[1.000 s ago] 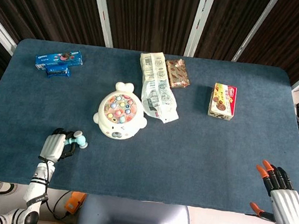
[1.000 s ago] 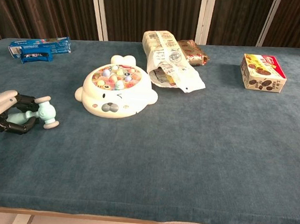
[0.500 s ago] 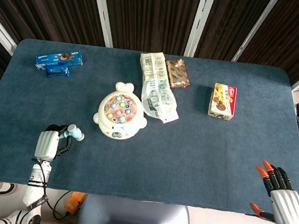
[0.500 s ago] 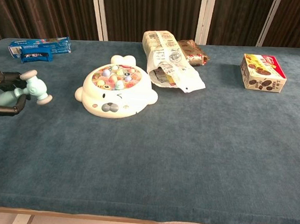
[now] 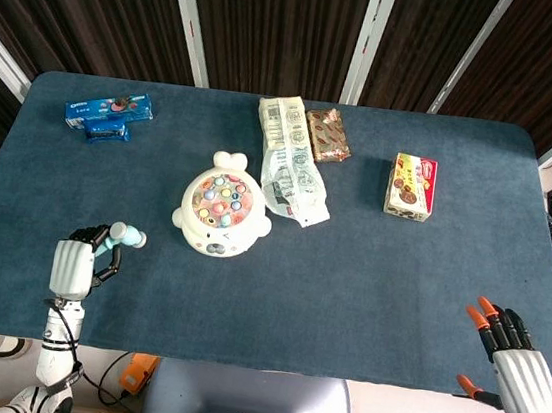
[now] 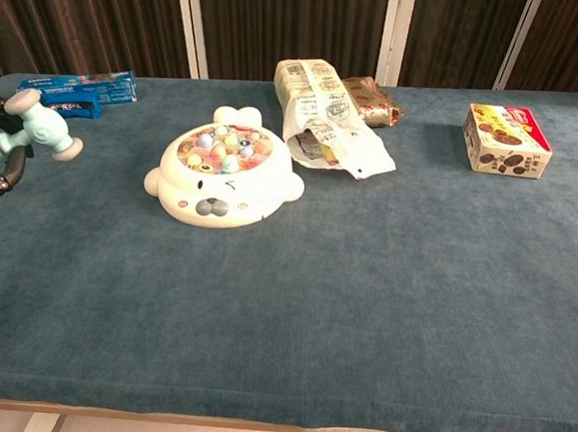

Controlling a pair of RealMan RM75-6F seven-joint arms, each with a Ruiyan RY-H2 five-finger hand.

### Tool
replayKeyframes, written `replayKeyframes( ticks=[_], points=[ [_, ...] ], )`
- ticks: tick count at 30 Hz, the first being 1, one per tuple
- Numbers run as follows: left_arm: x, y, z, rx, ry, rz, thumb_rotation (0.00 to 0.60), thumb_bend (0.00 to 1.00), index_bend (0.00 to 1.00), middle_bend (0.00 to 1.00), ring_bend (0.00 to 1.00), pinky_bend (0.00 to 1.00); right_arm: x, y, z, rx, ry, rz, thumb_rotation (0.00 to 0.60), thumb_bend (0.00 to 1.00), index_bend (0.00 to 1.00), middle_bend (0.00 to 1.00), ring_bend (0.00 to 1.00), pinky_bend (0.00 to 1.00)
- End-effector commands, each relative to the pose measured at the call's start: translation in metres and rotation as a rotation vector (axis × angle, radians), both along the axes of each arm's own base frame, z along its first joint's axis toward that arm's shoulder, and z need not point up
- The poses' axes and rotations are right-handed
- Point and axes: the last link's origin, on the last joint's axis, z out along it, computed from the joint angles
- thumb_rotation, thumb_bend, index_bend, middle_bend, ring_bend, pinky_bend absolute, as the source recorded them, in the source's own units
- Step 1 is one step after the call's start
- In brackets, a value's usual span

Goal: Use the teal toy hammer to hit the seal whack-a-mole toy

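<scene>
While left hand (image 5: 74,264) grips hammer (image 6: 37,132), right hand (image 5: 518,365) splayed empty; snack bag (image 5: 291,163) touches seal toy (image 5: 218,216).

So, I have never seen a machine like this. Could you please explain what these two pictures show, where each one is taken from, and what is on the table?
This is a robot with two arms, and each arm ends in a hand with fingers like a person's. Both pictures come from the robot's own cameras: the head view looks down at the table from above, and the chest view looks across it from lower down.

The left hand holds the teal toy hammer, lifted off the blue table. The right hand holds nothing, fingers apart, at the near table edge.

On the table lie the white seal toy with coloured pegs, a blue cookie pack, a long printed bag, a small brown packet and a snack box.
</scene>
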Motion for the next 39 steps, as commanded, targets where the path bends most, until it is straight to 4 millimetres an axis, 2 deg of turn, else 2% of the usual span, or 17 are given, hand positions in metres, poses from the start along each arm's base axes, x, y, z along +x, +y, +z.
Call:
replayKeyframes(
  ticks=[1,5,9,11,17,23,30,35,39],
  points=[
    [0.002,-0.001,0.002,0.016,0.006,-0.047,0.600,0.82,0.62,0.73,0.87,1.00,0.000,0.000,0.000,0.001,0.000,0.000,0.600,0.30,0.00,0.00,0.00,0.00],
    [0.001,0.000,0.002,-0.011,0.011,-0.068,0.600,0.83,0.61,0.72,0.99,1.00,0.000,0.000,0.000,0.001,0.000,-0.001,0.600,0.30,0.00,0.00,0.00,0.00],
    [0.004,0.017,-0.002,-0.077,-0.008,-0.032,0.600,0.83,0.60,0.73,1.00,1.00,0.000,0.001,0.000,0.006,0.004,0.000,0.600,0.30,0.00,0.00,0.00,0.00],
    [0.013,0.026,-0.003,-0.099,-0.013,-0.032,0.600,0.84,0.60,0.74,1.00,1.00,0.000,0.000,-0.001,0.007,0.006,0.001,0.600,0.30,0.00,0.00,0.00,0.00],
    [0.063,0.056,-0.017,-0.137,0.037,-0.063,0.600,0.83,0.61,0.75,1.00,1.00,-0.001,-0.002,-0.001,0.006,0.009,-0.007,0.600,0.30,0.00,0.00,0.00,0.00],
    [0.096,0.084,-0.029,-0.151,0.088,-0.039,0.600,0.83,0.61,0.75,1.00,1.00,-0.002,-0.003,0.003,-0.003,0.002,-0.017,0.600,0.30,0.00,0.00,0.00,0.00],
    [0.117,0.109,-0.042,-0.129,0.161,-0.003,0.600,0.83,0.61,0.75,1.00,1.00,-0.005,-0.003,0.009,-0.016,-0.007,-0.025,0.600,0.30,0.00,0.00,0.00,0.00],
    [0.131,0.117,-0.055,-0.111,0.221,0.013,0.600,0.83,0.61,0.75,1.00,1.00,-0.007,-0.002,0.013,-0.023,-0.014,-0.031,0.600,0.30,0.00,0.00,0.00,0.00],
    [0.132,0.122,-0.065,-0.101,0.278,0.045,0.600,0.83,0.61,0.75,1.00,1.00,-0.007,0.000,0.016,-0.026,-0.021,-0.029,0.600,0.30,0.00,0.00,0.00,0.00]
  ],
)
